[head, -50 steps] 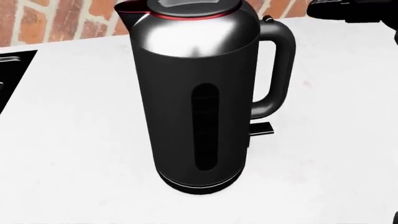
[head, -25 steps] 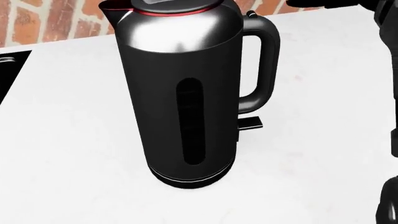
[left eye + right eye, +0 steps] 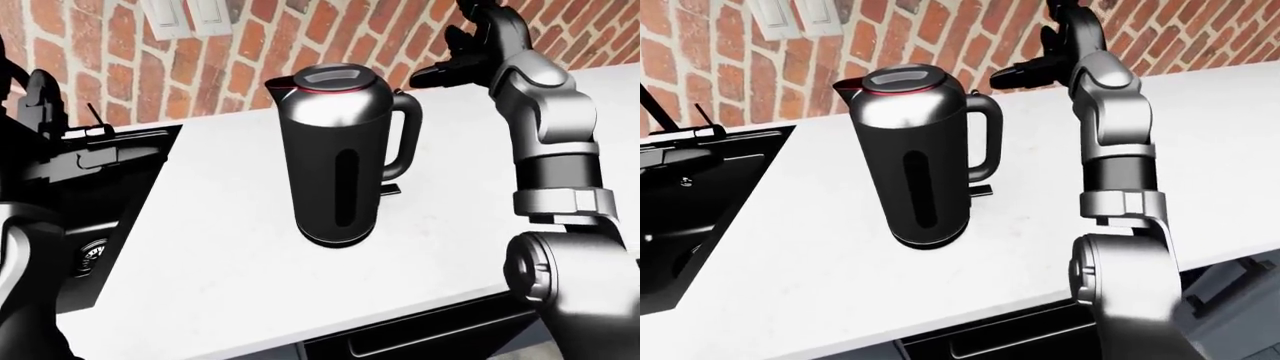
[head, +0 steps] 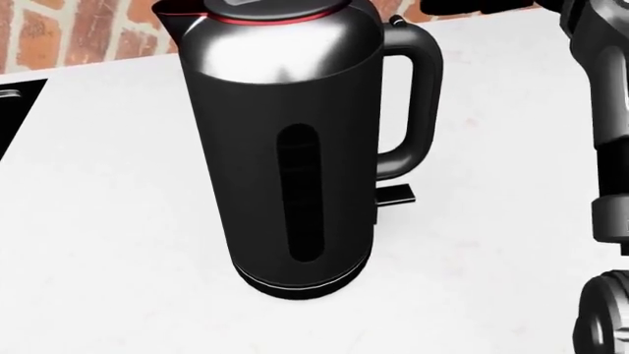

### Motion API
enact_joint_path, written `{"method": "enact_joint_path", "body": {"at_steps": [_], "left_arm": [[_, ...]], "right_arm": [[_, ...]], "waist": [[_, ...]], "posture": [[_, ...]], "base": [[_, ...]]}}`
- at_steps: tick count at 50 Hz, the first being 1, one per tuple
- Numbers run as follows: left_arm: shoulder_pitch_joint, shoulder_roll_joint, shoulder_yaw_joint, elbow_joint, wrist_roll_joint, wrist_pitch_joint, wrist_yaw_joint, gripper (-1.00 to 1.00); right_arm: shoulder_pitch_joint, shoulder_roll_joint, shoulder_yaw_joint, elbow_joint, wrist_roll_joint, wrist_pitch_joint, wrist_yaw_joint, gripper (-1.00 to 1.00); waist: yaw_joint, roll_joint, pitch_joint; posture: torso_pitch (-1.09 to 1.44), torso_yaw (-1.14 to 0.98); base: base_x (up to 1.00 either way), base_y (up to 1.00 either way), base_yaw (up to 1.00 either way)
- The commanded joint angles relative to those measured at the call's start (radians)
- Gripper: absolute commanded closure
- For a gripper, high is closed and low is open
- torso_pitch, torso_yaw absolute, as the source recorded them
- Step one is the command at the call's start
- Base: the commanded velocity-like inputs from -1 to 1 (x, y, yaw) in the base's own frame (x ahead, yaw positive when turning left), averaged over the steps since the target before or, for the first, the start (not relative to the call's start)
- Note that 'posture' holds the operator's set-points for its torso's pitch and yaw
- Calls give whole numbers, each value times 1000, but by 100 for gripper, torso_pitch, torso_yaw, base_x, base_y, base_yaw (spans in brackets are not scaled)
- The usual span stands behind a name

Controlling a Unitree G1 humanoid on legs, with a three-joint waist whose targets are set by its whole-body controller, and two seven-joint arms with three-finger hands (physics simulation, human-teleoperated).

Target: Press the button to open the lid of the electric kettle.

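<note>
One kettle [image 3: 340, 154] mid-counter [image 3: 220, 247], lid shut; one right hand [image 3: 460, 56] above its handle, fingers spread, empty.

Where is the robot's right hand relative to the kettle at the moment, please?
In the left-eye view the right hand is raised at upper right, just right of the kettle handle's top, apart from it.

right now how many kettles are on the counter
1. The kettle stands upright on the white counter, right of the sink, lid shut. The right hand hovers beside its handle. None seem hidden.
</note>
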Motion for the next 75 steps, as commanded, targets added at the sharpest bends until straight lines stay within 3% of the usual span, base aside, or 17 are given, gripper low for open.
{"method": "enact_joint_path", "body": {"at_steps": [1, 13, 36, 75], "left_arm": [[-22, 18, 12, -20, 0, -25, 1, -100], [-21, 21, 13, -22, -9, -24, 5, -100], [-19, 20, 13, -25, -9, -18, 4, -100], [-13, 16, 11, -25, -5, -24, 1, -100]], "right_arm": [[-43, -11, -8, -35, 3, -24, -3, -100], [-68, 3, -2, -20, 1, -23, -2, -100], [-56, -4, -16, -131, 103, 157, 56, -100], [-46, 36, 5, -195, 118, 208, 74, -100]], "waist": [[-1, 1, -20], [-3, 4, -19], [-2, 2, -15], [-3, 6, -15]], "posture": [[-19, 0], [-19, 0], [-19, 0], [-19, 0]], "base": [[0, 0, 0], [0, 0, 0], [0, 0, 0], [0, 0, 0]]}}
